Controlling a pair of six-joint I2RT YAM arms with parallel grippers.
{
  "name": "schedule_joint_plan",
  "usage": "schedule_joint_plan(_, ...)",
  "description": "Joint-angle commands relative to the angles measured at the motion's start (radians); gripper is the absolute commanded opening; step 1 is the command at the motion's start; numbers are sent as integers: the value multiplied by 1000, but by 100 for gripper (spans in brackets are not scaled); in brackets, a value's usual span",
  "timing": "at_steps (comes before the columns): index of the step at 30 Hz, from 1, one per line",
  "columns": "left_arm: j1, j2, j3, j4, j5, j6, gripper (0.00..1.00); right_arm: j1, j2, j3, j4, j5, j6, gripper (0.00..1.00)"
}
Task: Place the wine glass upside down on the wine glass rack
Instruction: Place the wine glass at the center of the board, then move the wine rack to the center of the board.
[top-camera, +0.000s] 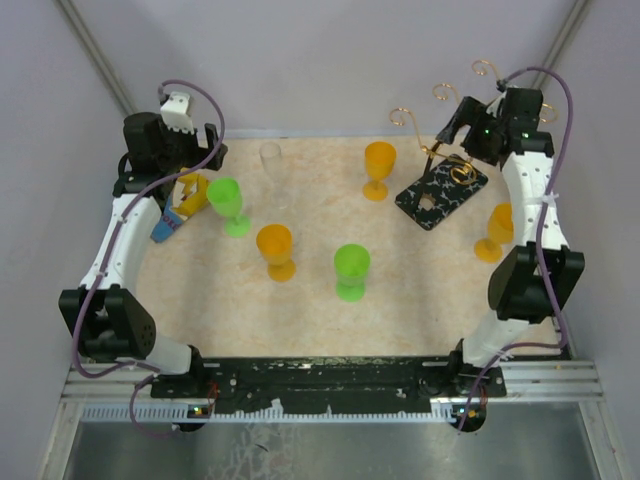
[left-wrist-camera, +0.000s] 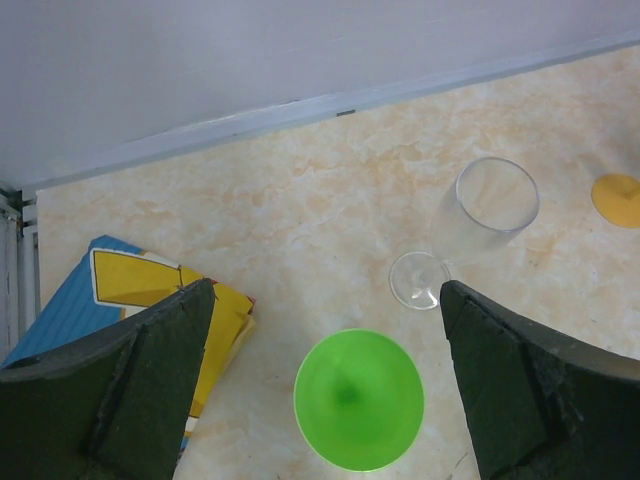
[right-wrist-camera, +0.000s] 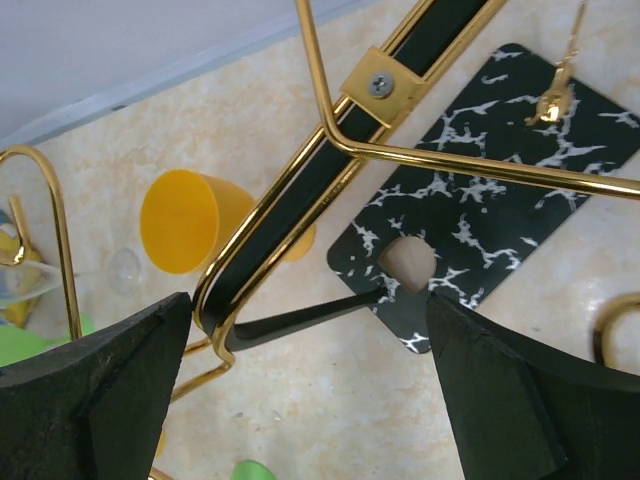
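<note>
wine glass rack (top-camera: 441, 193) stood at 1 o'clock on tabletop (top-camera: 420, 300) | right hand (right-wrist-camera: 320, 400) open, fingers either side of its gold wire | green wine glass (left-wrist-camera: 358, 398) stood upright at 10 o'clock, below open left hand (left-wrist-camera: 325, 380) | clear wine glass (left-wrist-camera: 480, 215) at its 1 o'clock

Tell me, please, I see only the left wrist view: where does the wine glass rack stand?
Observer: At the far right of the table, the wine glass rack stands under the right gripper.
Operator: Does any glass hang on it?
Observer: No. Its arms are bare in the top view. An orange glass stands upright near it, by the right arm.
Operator: Does the right gripper hold it?
Observer: No, its jaws are open, with part of the rack between them.
</note>
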Motion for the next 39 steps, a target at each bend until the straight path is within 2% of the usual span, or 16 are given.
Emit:
schedule_joint_plan(1, 4, -11, 16, 16, -11, 12, 100, 17, 42, 58, 79, -27, 22, 99)
schedule_joint_plan(15, 3, 18, 33, 7, -4, 9, 100, 88, 102, 116, 84, -68, 16, 99)
schedule_joint_plan(28, 4, 28, 29, 9, 29, 2, 100, 98, 26, 67, -33, -138, -25, 99)
schedule_joint_plan(39, 2, 12, 11, 2, 47, -11, 100, 106, -115, -56, -38, -203, -6, 99)
